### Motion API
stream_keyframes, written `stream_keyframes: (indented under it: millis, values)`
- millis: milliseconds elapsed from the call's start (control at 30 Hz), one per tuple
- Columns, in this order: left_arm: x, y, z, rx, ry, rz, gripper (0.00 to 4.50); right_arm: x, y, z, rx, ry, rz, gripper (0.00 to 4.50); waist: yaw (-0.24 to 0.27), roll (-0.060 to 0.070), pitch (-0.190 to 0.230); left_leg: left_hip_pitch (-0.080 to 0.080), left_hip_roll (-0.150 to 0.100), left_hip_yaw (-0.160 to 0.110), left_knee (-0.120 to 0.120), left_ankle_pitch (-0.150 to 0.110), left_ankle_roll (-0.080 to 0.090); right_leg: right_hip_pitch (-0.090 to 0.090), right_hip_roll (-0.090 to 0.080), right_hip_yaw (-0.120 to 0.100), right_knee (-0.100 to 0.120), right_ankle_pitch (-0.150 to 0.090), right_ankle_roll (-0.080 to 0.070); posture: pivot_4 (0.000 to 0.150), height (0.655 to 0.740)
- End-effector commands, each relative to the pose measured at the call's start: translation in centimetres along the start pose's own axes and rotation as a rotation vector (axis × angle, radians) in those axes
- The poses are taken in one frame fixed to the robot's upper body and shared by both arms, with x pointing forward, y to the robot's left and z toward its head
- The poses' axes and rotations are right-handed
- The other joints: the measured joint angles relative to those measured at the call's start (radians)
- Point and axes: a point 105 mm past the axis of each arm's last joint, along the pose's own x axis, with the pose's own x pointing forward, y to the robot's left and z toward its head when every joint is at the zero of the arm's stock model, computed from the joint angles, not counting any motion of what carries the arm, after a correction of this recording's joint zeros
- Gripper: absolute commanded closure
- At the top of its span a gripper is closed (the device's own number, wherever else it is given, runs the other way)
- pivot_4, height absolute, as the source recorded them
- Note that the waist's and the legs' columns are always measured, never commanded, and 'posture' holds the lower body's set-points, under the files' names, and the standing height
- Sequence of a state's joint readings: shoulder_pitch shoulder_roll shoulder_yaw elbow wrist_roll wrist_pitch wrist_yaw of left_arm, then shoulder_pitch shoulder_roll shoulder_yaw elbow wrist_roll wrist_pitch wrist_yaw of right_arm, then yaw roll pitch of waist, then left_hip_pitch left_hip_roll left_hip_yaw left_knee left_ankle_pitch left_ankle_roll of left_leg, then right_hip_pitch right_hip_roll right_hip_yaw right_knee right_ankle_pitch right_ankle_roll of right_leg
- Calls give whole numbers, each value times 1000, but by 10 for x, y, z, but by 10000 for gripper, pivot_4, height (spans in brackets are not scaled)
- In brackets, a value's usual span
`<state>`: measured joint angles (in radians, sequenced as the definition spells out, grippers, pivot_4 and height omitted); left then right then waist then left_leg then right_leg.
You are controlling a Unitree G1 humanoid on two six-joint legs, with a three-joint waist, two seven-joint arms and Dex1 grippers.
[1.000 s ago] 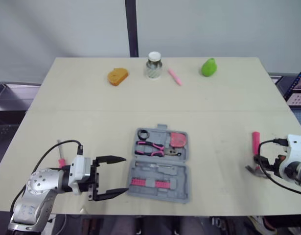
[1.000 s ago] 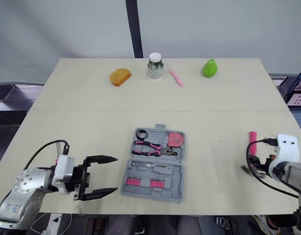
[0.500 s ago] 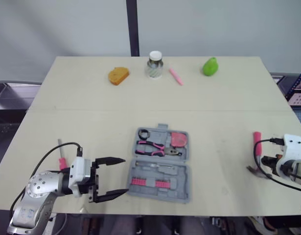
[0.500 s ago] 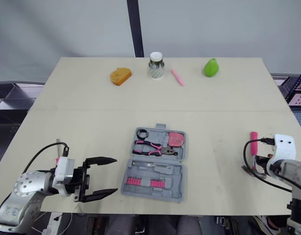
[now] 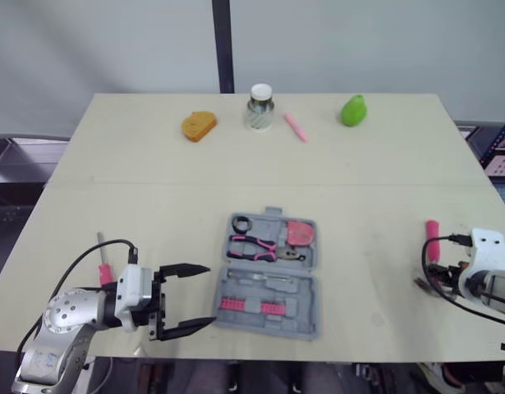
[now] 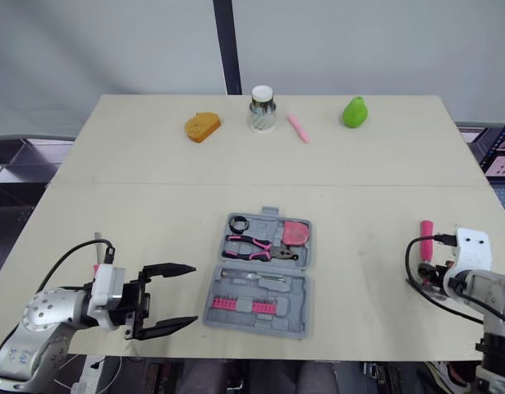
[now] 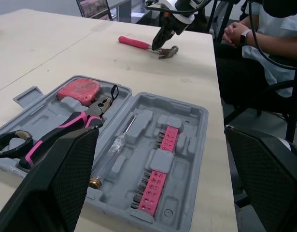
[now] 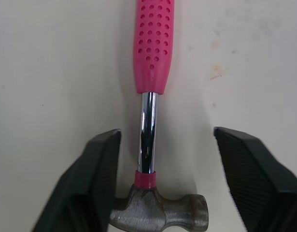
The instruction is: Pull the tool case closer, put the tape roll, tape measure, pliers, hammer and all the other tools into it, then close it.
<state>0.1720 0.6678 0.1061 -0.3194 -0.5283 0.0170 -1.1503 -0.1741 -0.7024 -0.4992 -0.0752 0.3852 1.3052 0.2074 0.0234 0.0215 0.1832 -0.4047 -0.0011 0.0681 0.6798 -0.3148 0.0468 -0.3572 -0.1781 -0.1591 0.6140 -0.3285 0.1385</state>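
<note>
Beige tabletop bears the open grey tool case near its front edge, with the pliers, tape measure and tape roll lying in its far half. The hammer lies well to the case's right. The right gripper straddles its steel shaft, fingers spread and not touching it. The left gripper is just left of the case, fingers wide apart. A jar and a pink marker sit along the far edge.

Table with tool case, hammer
</note>
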Motion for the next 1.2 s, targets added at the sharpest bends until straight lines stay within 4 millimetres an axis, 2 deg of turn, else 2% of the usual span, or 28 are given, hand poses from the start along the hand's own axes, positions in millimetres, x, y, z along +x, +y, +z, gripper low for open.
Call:
stream_keyframes:
  millis: [33,433,800,1200]
  values:
    - [3,-3,6,34,-14,-9,0,-4,-4,4,-4,-23,-9,311,0,0,0,0,0,0,0,0,0,0,0,0,0,0,0,1500,6950]
    - [6,-3,7,35,-12,0,0,4,-5,-4,22,8,-26,311,0,0,0,0,0,0,0,0,0,0,0,0,1,0,0,1500,6950]
    - [5,-4,6,29,-10,1,0,-1,1,-16,35,40,-6,311,0,0,0,0,0,0,0,0,0,0,0,0,2,0,0,1500,6950]
    - [5,-4,5,29,-8,2,0,-1,1,-19,39,56,-9,311,0,0,0,0,0,0,0,0,0,-1,0,0,2,0,0,1500,6950]
